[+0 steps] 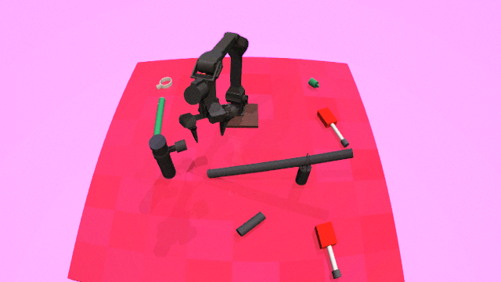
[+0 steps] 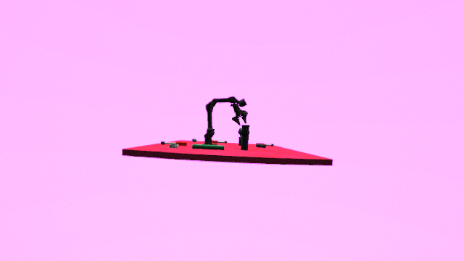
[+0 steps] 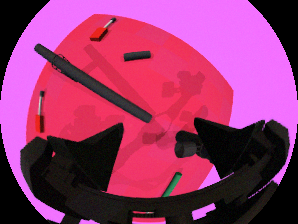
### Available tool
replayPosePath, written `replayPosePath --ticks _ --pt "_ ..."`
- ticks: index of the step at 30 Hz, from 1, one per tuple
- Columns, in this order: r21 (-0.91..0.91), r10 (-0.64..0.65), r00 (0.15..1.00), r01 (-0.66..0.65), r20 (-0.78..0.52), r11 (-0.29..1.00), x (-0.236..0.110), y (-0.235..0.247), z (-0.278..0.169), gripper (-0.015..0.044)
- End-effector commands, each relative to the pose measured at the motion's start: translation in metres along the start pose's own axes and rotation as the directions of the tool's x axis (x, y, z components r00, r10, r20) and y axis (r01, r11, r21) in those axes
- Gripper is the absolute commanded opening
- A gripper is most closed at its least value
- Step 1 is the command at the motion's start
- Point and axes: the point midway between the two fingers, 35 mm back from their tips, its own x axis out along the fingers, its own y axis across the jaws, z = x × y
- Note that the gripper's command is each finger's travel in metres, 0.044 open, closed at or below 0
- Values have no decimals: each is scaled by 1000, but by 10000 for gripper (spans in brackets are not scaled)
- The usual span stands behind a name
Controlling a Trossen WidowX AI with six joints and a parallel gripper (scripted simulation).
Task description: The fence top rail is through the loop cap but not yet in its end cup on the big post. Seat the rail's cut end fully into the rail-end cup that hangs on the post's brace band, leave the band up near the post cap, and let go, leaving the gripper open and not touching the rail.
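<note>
The dark rail (image 1: 254, 168) (image 3: 110, 96) passes through the loop cap on the short post (image 1: 302, 177). Its near-post end is free, with a gap between it and the end cup (image 1: 181, 146). The cup sticks out toward the rail from the band (image 1: 160, 153), which sits high on the big post (image 1: 167, 168) (image 2: 244, 142), just under its cap (image 1: 158, 142). My gripper (image 1: 210, 138) (image 2: 242, 123) (image 3: 159, 124) is open and empty, above the height of the post cap and clear of the rail. In the wrist view the right finger hides part of the big post.
A green rod (image 1: 159, 117) (image 2: 208, 147) (image 3: 172, 185) lies behind the big post. A pale ring (image 1: 160, 86) (image 2: 173, 145), a green plug (image 1: 313, 82), a short dark tube (image 1: 250, 224) (image 3: 137, 56) and red-headed tools (image 1: 326, 117) (image 1: 326, 235) lie around on the table.
</note>
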Motion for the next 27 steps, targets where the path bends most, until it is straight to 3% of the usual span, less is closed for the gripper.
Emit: replayPosePath --ticks 1,11,19,27 --pt "-515 58 998 -33 33 857 -5 -33 -36 440" --pt "-817 95 991 26 99 576 -13 -64 -86 440" --pt "-961 95 987 101 130 258 -17 -73 -104 440" --pt "-964 95 987 103 130 247 -17 -73 -104 440"
